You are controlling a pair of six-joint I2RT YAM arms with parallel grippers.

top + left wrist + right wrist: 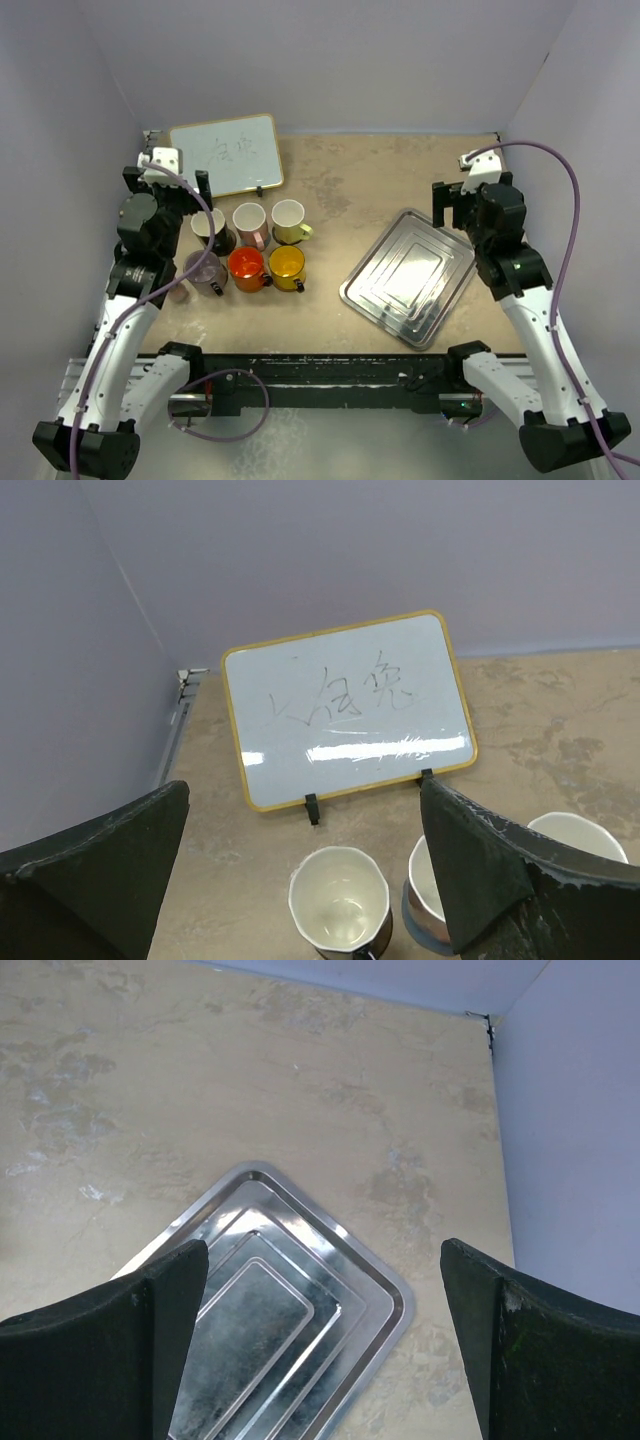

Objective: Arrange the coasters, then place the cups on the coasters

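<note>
With my left jaws and right jaws gaping wide and empty, I should lift straight clear of the six colourful handled mugs point(247, 265), ranked in two rows before the wood-framed whiteboard point(225, 153), clipping no handle.

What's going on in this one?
Neither arm holds anything. The left gripper hangs open by the six cups, which stand in two rows of three near the whiteboard; a blue-grey coaster shows under one. The right gripper hangs open above the metal tray.
</note>
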